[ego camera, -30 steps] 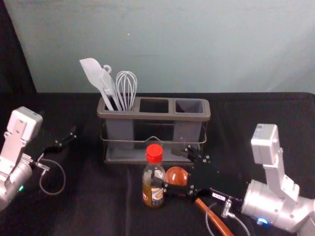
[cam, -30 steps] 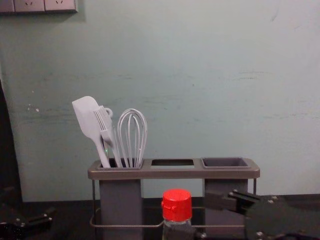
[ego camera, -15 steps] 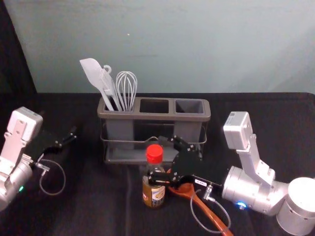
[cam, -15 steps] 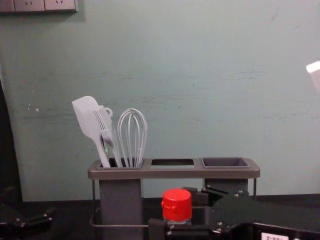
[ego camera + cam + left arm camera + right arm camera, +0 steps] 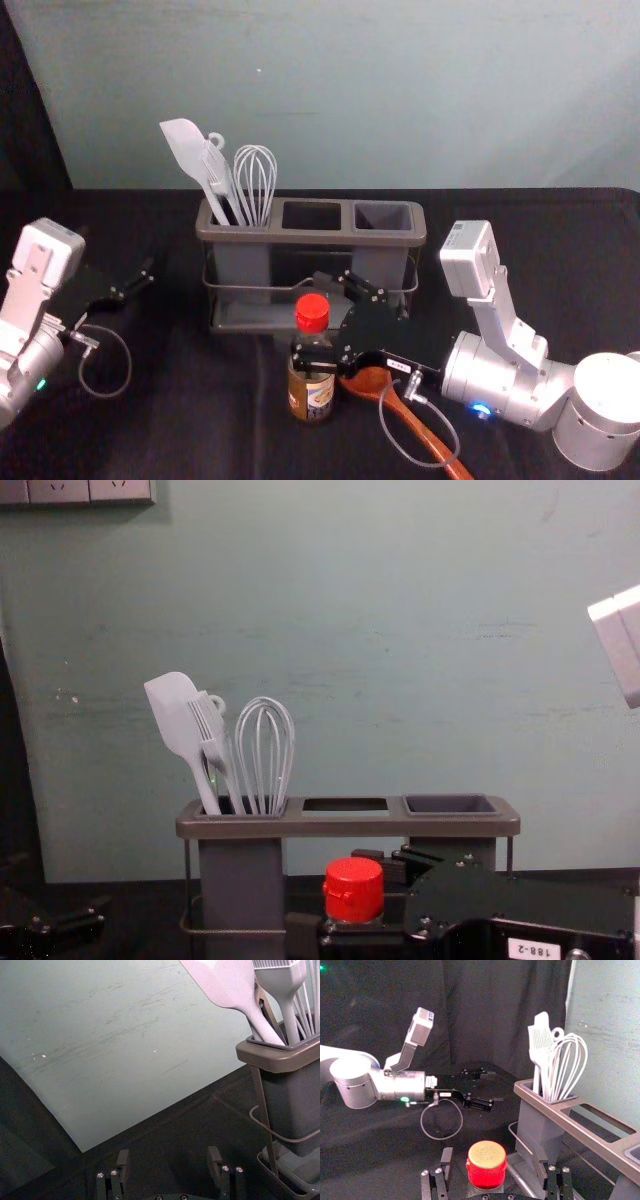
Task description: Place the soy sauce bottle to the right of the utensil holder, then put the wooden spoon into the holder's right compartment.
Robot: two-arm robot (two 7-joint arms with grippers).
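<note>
My right gripper (image 5: 309, 318) stands open around the upper part of the soy sauce bottle (image 5: 311, 391), in front of the utensil holder (image 5: 330, 237). In the right wrist view the red cap (image 5: 486, 1165) lies between the spread fingers of the right gripper (image 5: 492, 1156), with a gap on each side. The wooden spoon (image 5: 430, 440) rests on the table beside the bottle, partly under the right gripper. The holder's right compartment (image 5: 450, 805) has nothing standing in it. My left gripper (image 5: 137, 282) is parked at the left; the left wrist view shows the left gripper (image 5: 168, 1156) open.
A white spatula (image 5: 185, 145), a brush and a whisk (image 5: 256, 180) stand in the holder's left compartment. Behind the holder rises a pale green wall (image 5: 400, 90). Black cloth (image 5: 200, 420) covers the table, and the right arm's cable loops over the spoon's handle.
My right gripper has moved leftward, its fingers now reaching past both sides of the bottle. More of the spoon is uncovered. The left arm has stayed put.
</note>
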